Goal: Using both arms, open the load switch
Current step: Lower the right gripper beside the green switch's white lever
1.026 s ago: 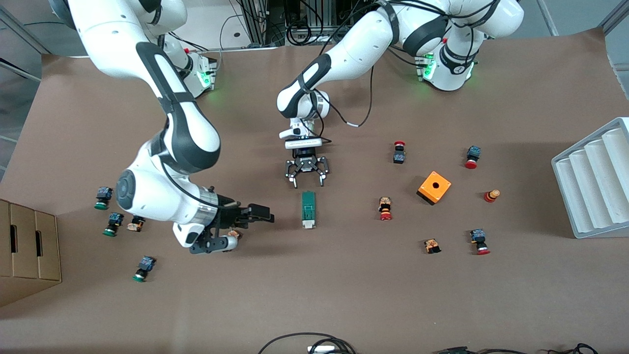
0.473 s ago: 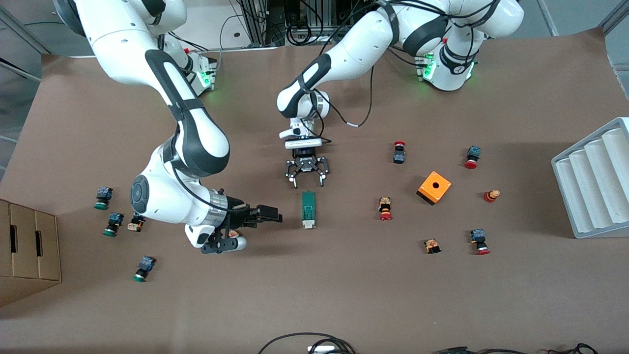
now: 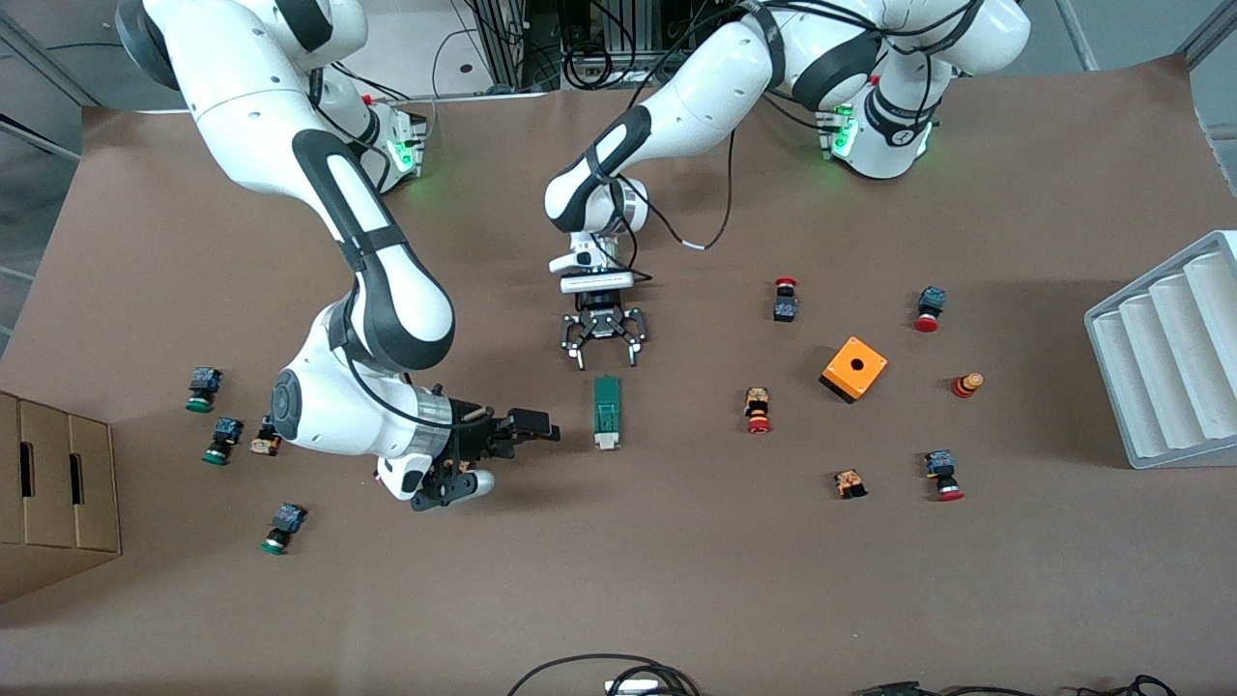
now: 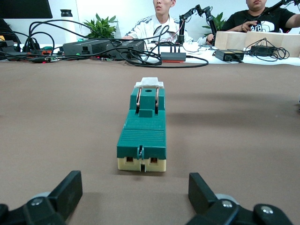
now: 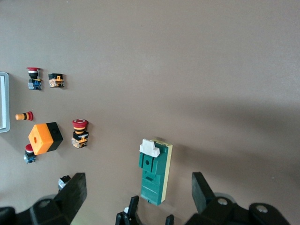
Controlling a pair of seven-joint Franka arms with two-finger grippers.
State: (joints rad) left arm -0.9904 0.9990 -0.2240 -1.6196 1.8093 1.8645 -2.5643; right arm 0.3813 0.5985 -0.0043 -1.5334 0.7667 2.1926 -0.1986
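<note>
There are two containers. A brown cardboard box (image 3: 53,488) sits at the edge of the picture by the right arm's end of the table. It has dark slots, and I cannot tell what is inside. A white tray (image 3: 1165,353) with long grooves sits at the edge by the left arm's end.

In the middle of the picture lies one load switch (image 3: 606,411). It is long and dark green, flat on the brown table (image 3: 676,580), with its white tab at the end lower in the picture.

There are three green push buttons (image 3: 199,389) near the cardboard box. There are four red push buttons (image 3: 758,410) toward the left arm's end. With them sit one orange box (image 3: 854,368) with a hole, one little red and yellow knob (image 3: 966,384), and one tiny orange part (image 3: 849,482). Another tiny orange part (image 3: 263,445) lies by the green buttons.

The left gripper (image 3: 607,358) is low over the table, just above the switch in the picture. Its claw is spread wide and holds nothing. The right gripper (image 3: 530,423) is well above the table, tilted down toward the switch. Its claw is wide open too, with nothing in it. Nothing sits between either claw and the switch.
</note>
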